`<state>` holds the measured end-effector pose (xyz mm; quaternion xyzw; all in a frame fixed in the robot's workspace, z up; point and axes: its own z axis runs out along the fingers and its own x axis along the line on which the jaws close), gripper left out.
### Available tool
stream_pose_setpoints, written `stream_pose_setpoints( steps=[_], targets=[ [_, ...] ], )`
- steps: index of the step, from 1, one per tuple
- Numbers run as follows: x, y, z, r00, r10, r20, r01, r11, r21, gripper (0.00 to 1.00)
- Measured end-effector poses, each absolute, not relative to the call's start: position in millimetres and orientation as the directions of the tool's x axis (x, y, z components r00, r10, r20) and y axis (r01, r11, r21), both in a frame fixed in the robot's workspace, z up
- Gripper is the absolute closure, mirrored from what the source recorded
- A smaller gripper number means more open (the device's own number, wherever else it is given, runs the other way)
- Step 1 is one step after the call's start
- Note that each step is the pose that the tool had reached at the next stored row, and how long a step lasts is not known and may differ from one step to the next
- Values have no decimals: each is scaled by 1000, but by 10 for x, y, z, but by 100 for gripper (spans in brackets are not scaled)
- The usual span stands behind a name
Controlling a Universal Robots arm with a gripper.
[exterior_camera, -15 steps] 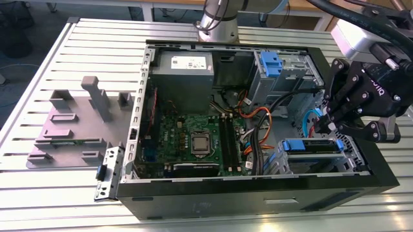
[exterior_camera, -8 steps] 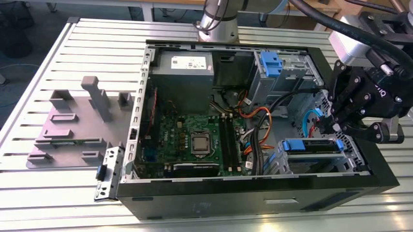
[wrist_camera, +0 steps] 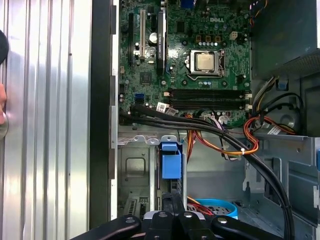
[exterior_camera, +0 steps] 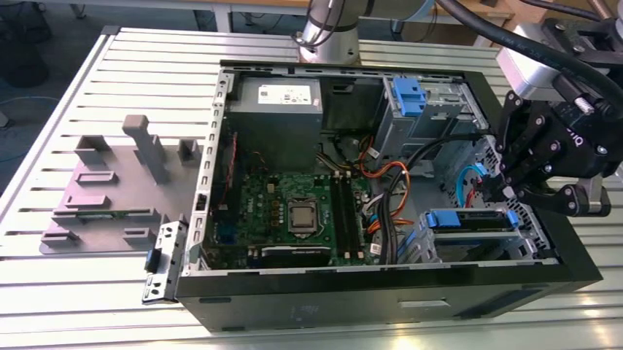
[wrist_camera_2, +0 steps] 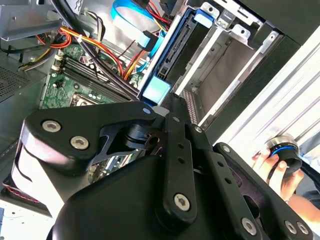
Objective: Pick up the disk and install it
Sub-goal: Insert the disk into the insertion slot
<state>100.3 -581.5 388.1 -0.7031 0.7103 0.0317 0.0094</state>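
Standing edgewise in the case's drive bay, the disk is judged stiff, heavy and fragile, best taken by its blue carrier; the fingers of the gripper are clenched.

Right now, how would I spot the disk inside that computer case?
Find the open black computer case. In its corner bay at the exterior view's right, beside the gripper, sits the disk. Its blue carrier frames a flat black drive, unlike the bare blue latch farther back.
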Motion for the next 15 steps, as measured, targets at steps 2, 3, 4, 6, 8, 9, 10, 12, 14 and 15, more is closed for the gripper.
stream_pose_setpoints(
  steps=[2, 3, 4, 6, 8, 9, 10, 12, 14, 15],
  targets=[
    [1009, -5815, 3878, -11, -998, -58, -999, 9, 32, 89],
    [1013, -5815, 3878, -11, -998, -58, -999, 9, 32, 89],
    [1018, -5815, 3878, -11, -998, -58, -999, 9, 32, 89],
    [1029, -5815, 3877, -11, -998, -58, -999, 9, 32, 89],
    [1040, -5815, 3874, -11, -998, -58, -999, 9, 32, 89],
    [1045, -5815, 3873, -11, -998, -58, -999, 9, 32, 89],
    [1050, -5816, 3872, -11, -998, -58, -999, 9, 32, 89],
    [1063, -5816, 3870, -11, -998, -58, -999, 9, 32, 89],
    [1079, -5816, 3867, -11, -998, -58, -999, 9, 32, 89],
    [1087, -5816, 3866, -11, -998, -58, -999, 9, 32, 89]
  ],
)
